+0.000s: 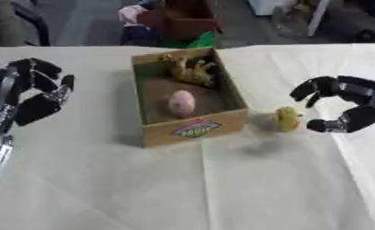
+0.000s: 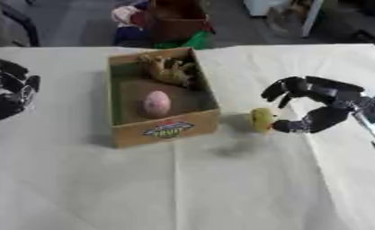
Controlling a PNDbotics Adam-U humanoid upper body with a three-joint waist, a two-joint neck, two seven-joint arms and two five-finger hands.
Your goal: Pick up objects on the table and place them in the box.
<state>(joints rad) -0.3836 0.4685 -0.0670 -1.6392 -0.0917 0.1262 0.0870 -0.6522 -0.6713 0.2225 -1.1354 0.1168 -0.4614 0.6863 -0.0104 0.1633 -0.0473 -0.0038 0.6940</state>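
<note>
An open cardboard box (image 1: pixel 192 129) stands on the white cloth at the middle. Inside it lie a pink egg-shaped thing (image 1: pixel 181 103) and a brown toy animal (image 1: pixel 189 68) at the far end. A small yellow object (image 1: pixel 286 119) stands on the cloth just right of the box's near corner. My right hand (image 1: pixel 349 108) is right of that object, fingers and thumb curved wide apart toward it; the thumb tip is close to it, and contact cannot be made out. My left hand (image 1: pixel 31 96) rests at the left edge, fingers up and relaxed, holding nothing.
The white cloth (image 1: pixel 190 188) covers the table, with free room in front of the box. Beyond the far table edge stands a brown crate with coloured items (image 1: pixel 174 22) on the floor.
</note>
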